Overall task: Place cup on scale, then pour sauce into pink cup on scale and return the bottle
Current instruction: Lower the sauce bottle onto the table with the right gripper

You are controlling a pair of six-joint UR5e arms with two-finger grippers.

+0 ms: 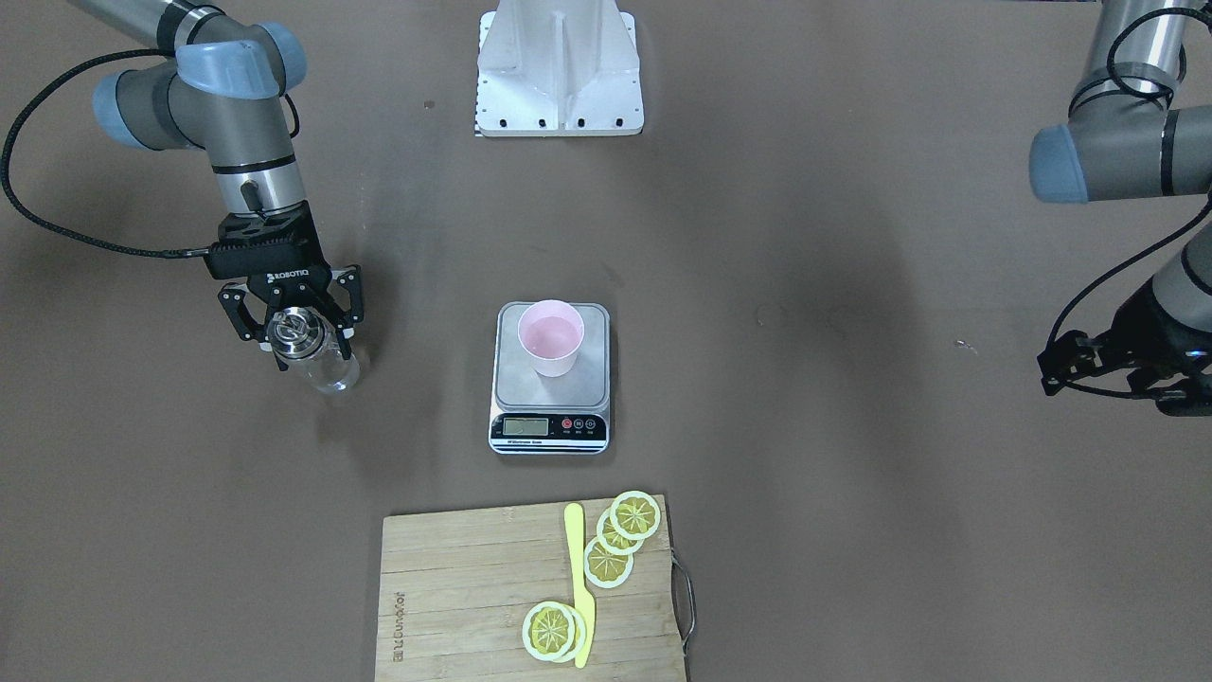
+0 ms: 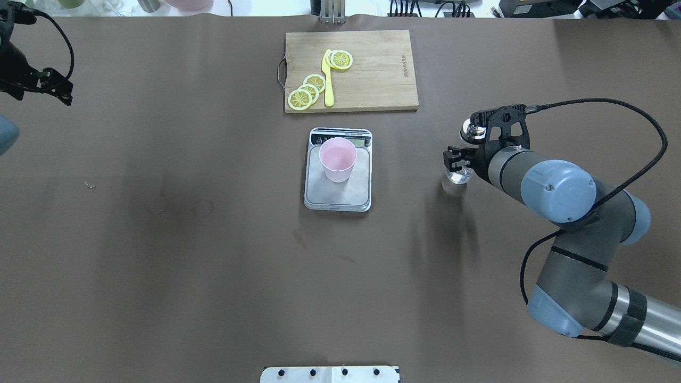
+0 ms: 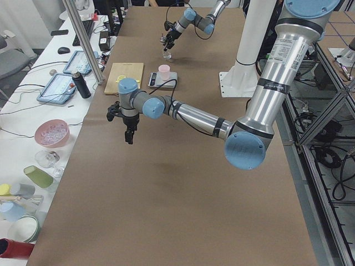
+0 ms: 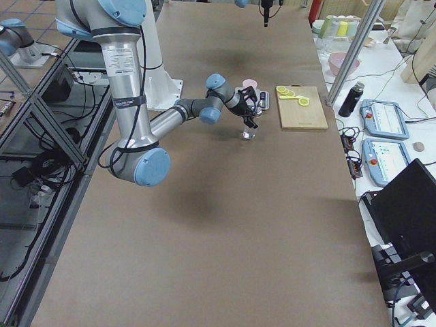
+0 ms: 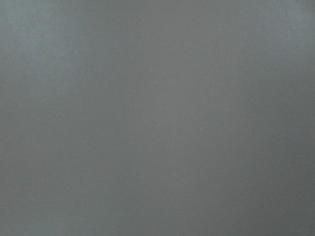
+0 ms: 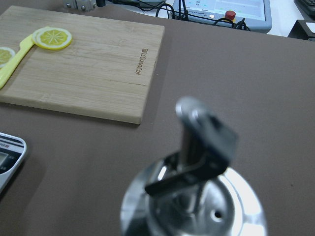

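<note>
- Right gripper [image 1: 301, 327] of mine is closed round the bottle [image 1: 317, 355], one black finger on each side of its neck, just under the shiny metal pourer cap.
- Bottle hangs below my right wrist, close to upright; its glass base shows at or just above the brown table [image 1: 852, 474], and I cannot tell whether it touches.
- From my right wrist camera the metal cap fills the lower frame, blurred and very close.
- Taking the scale [image 1: 550, 379] as landmark: bottle and right gripper are well off to my right of it, about level with its platform, not over it.
- Cup [image 1: 550, 337], pink, stands upright on the scale's steel platform, on the half away from the display, inside the platform edges. Some liquid appears to lie in its bottom.
- Scale display is lit; the digits are too small to read.
- Cutting board [image 1: 473, 592] lies beyond the scale's display end, apart from it, carrying lemon slices [image 1: 620, 540] and a yellow knife [image 1: 579, 587].
- Left gripper [image 3: 128, 134] of mine hovers far out to my left of the scale, above bare table, fingers pointing down with nothing between them; they stand wide open.
- Left wrist camera gives only flat grey.
</note>
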